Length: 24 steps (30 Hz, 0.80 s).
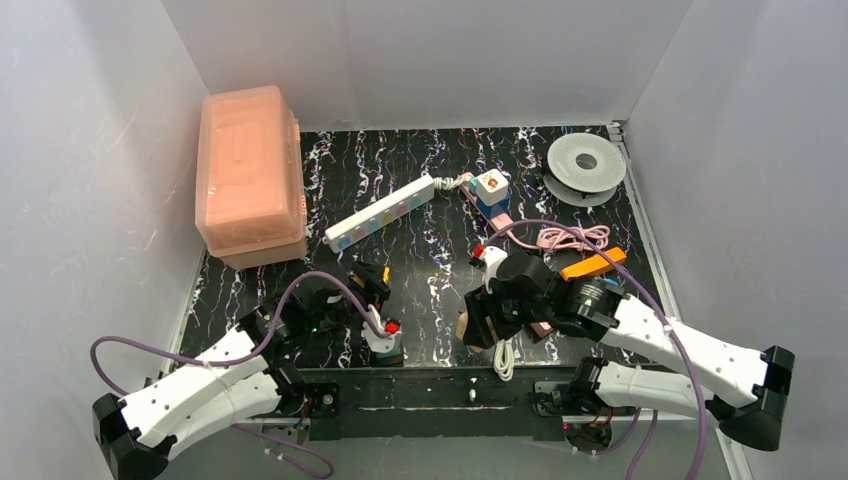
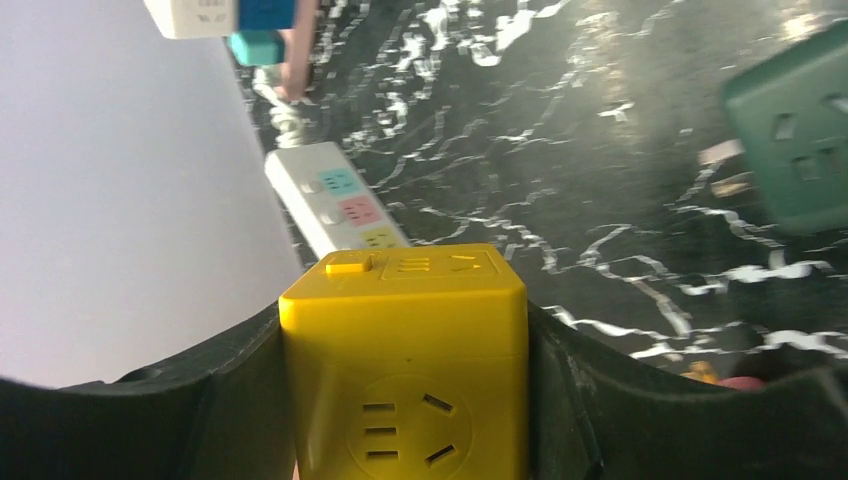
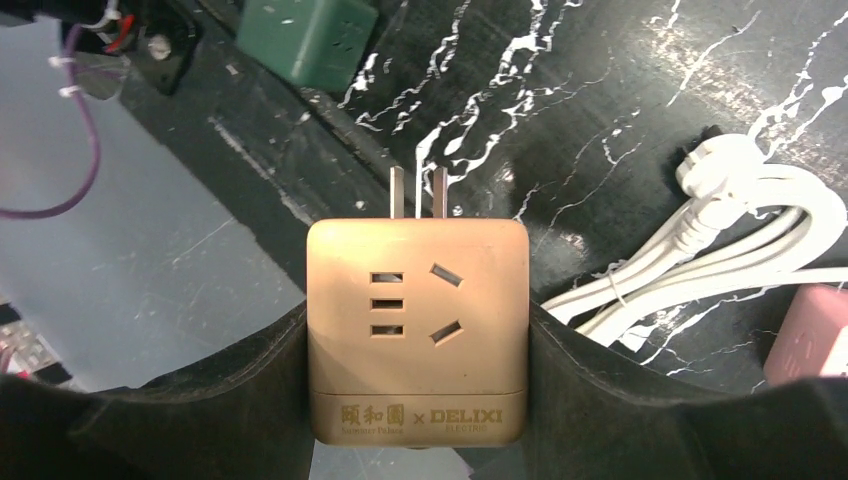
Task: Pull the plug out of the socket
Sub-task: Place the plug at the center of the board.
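A long white power strip with pastel outlet faces lies slantwise at the back centre; its end (image 2: 335, 198) also shows in the left wrist view. No plug shows in its visible faces. The plug (image 3: 417, 300), a tan cube adapter with two bare prongs (image 3: 418, 192), is clamped in my right gripper (image 3: 417, 372) above the mat, near the front centre (image 1: 465, 326). My left gripper (image 2: 405, 400) is shut on the socket, a yellow cube outlet block (image 2: 405, 330), left of centre (image 1: 372, 282). The two cubes are apart.
A green cube outlet (image 1: 385, 345) sits between the arms. A coiled white cord (image 3: 720, 250) lies right of the plug. A pink lidded box (image 1: 250, 175) stands back left, a grey spool (image 1: 585, 165) back right. A pink bar with cubes (image 1: 490, 195), a pink cable (image 1: 575, 238) and an orange piece (image 1: 592, 265) lie right of centre.
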{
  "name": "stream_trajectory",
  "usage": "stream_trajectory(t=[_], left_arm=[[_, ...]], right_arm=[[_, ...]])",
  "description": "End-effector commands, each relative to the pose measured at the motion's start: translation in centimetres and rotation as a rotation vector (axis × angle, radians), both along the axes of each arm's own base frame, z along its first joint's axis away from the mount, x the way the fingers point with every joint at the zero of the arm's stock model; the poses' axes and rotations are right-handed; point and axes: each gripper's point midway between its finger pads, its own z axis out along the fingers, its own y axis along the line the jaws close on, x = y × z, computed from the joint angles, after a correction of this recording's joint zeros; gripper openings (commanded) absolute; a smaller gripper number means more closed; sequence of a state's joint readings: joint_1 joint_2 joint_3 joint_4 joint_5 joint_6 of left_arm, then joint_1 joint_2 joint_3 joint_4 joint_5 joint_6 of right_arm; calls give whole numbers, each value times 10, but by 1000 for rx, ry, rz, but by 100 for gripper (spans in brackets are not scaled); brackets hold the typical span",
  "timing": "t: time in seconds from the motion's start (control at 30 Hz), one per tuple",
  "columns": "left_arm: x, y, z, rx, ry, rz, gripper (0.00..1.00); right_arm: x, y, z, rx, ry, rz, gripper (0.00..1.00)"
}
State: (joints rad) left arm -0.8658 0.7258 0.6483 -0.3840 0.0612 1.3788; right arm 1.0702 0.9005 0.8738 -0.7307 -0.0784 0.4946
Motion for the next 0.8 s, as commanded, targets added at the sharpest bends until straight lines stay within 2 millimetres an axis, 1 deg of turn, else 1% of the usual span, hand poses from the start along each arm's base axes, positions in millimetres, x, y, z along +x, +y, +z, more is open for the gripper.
stream_trajectory(t=[0.0,0.07,0.17,0.3,0.4,0.47,0.6,0.7,0.77], left_arm=[[-15,1,-29,-61,103,14,0],[-16,4,-41,-64,137,42,0],[-15,7,-57,-48,181,88,0],[-13,6,-72,-41,207,114,0],[-12,6,-83,-36,209,116,0],[-13,8,-91,-27,221,124,0],[-13,14,-109,8,254,168,0],[-13,19,-119,37,278,198,0],[-13,21,-123,43,292,210,0]], right_arm=[[22,18,-3,28,-64,-54,1],[31,19,-11,10,-86,-86,1],[37,21,-21,-15,-94,-111,1],[47,16,-36,-62,-119,-154,1],[54,13,-46,-59,-147,-188,1],[59,12,-51,-59,-167,-216,1],[64,10,-64,-94,-168,-243,1],[66,15,-74,-110,-155,-246,11],[67,17,-81,-121,-147,-248,16]])
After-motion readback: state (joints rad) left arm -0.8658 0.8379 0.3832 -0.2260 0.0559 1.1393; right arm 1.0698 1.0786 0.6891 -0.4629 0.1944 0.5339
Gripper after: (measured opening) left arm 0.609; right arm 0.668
